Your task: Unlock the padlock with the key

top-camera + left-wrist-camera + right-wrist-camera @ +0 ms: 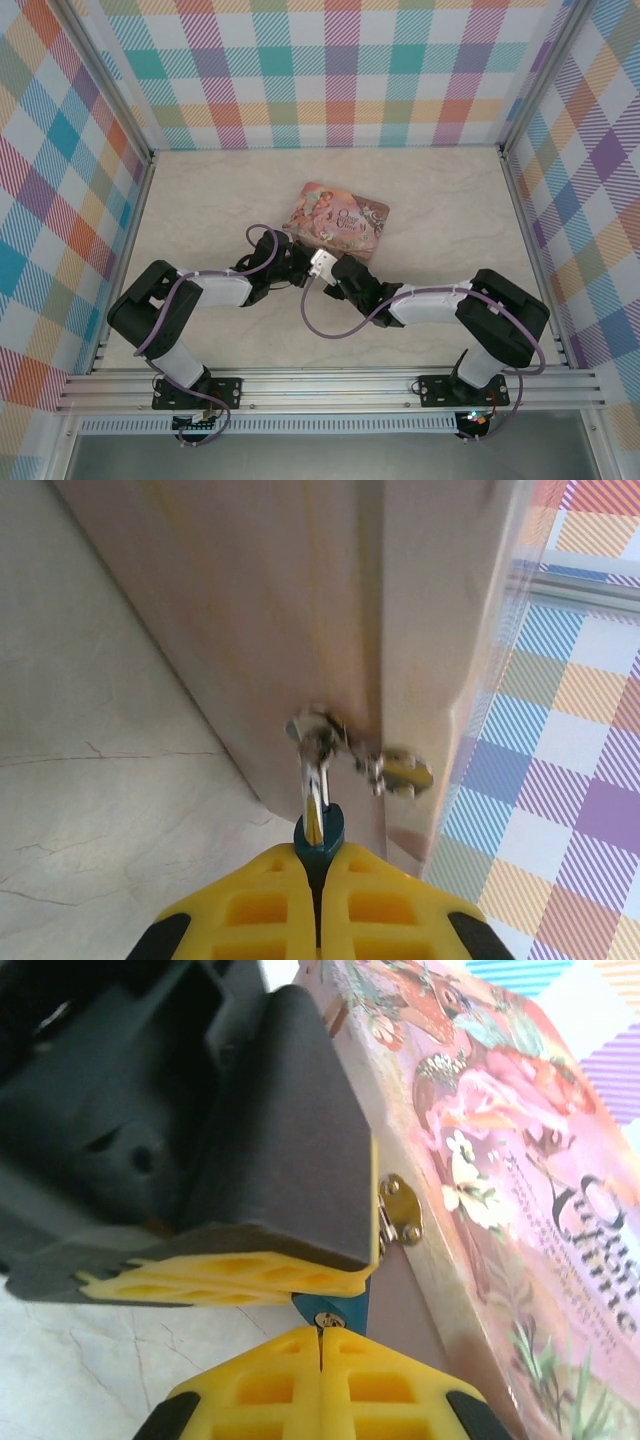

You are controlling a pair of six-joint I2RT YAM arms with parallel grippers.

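Low in the left wrist view, the left gripper [320, 858] is clenched on the teal padlock [322, 837], which hangs from the hasp [325, 735] of the pink tin [300, 630]. At bottom centre of the right wrist view, the right gripper [321, 1345] pinches what looks like the key [328, 1318] against the padlock's underside. An off-axis twist could pop the thin key loose or drag the tin across the bench [90, 780].

Ornate dark script [598, 1250] crosses the pink tin [480, 1130] at the right edge of my right-wrist view; I can't read it.
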